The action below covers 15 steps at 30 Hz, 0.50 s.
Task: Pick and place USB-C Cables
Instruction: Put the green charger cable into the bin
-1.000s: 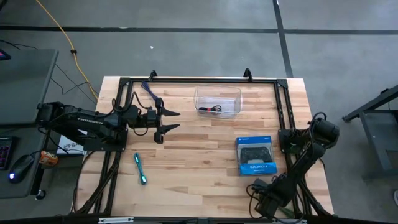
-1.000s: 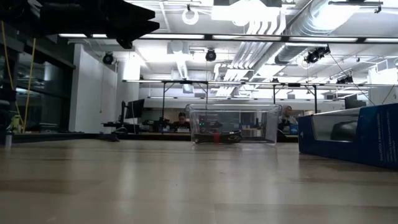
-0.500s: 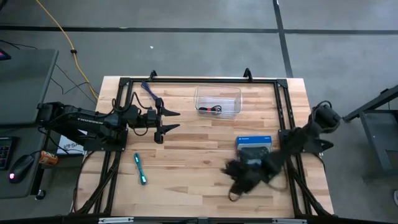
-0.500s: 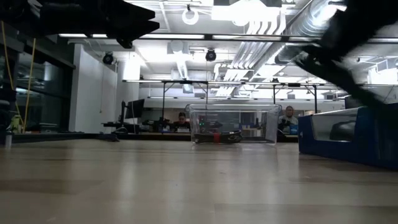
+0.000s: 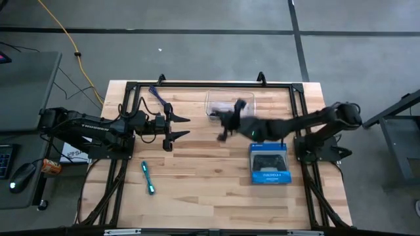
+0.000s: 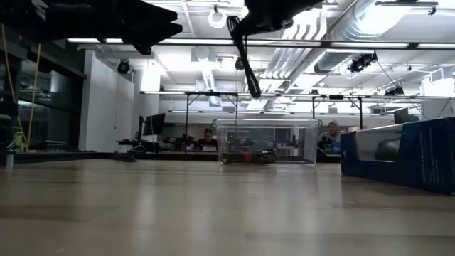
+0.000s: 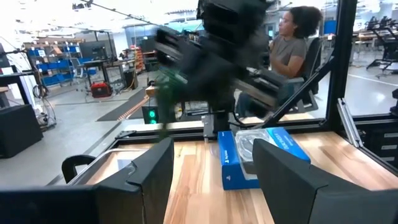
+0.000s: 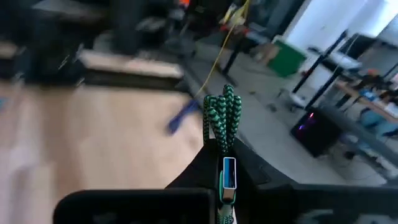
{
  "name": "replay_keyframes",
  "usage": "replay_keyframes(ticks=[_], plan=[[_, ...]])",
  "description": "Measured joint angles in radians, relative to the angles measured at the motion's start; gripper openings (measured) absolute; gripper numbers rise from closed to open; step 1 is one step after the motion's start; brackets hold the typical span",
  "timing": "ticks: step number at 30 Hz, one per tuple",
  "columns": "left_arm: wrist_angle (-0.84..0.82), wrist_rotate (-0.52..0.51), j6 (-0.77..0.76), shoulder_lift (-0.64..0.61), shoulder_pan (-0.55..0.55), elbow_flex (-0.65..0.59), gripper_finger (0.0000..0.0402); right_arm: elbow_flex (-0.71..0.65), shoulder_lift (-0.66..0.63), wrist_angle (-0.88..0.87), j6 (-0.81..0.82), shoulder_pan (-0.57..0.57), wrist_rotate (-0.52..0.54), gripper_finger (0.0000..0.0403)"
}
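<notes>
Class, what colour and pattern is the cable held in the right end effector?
Green with black braiding, the green cable shows best in the right wrist view.

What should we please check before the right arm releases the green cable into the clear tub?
1. Grip: right gripper jaws shut on the green cable: ok.
2. Position: right gripper at the clear tub's near-left edge, whether inside the rim: cannot tell.
3. Tub contents: black cable with red band inside, room beside it: ok.
4. Left gripper open, apart from the tub: ok.
5. Blue controller box apart from the tub: ok.
6. Cyan cable and purple cable on the table, not yet placed: not ok.
</notes>
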Motion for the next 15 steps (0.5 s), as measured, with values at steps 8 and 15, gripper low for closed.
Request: replay_keyframes(ticks=[8, 15], plan=[[0.003, -0.005, 0.000, 0.000, 0.000, 0.000, 0.0199, 0.002, -0.048, -0.095, 0.056, -0.247, -0.155, 0.0001], [0.003, -0.008, 0.000, 0.000, 0.000, 0.000, 0.0199, 0.001, 0.066, -0.231, 0.150, -0.355, -0.247, 0.0000]])
